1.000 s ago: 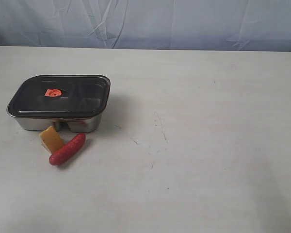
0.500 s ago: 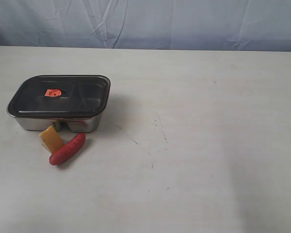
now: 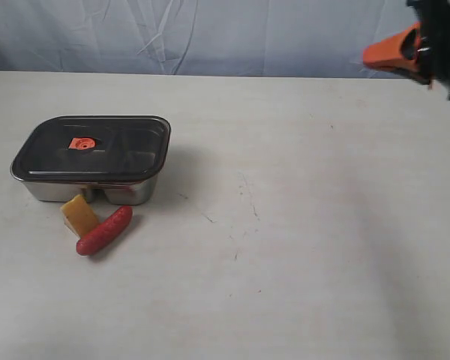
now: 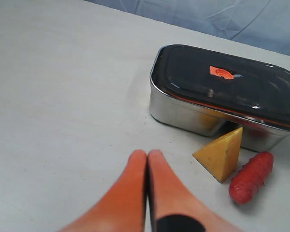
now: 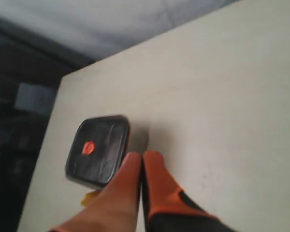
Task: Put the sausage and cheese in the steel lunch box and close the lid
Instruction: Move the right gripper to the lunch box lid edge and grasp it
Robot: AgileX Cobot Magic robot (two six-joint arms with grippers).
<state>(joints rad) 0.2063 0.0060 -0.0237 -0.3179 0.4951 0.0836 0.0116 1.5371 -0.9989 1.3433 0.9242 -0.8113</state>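
right fingers [image 3: 394,51] newly in view, high at top right of exterior view

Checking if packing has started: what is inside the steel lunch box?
The dark lid covers the steel lunch box, so its inside cannot be made out. The sausage and cheese lie outside on the table.

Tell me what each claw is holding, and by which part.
Nothing. The left claw and right claw are both shut and empty; the sausage and cheese lie untouched on the table.
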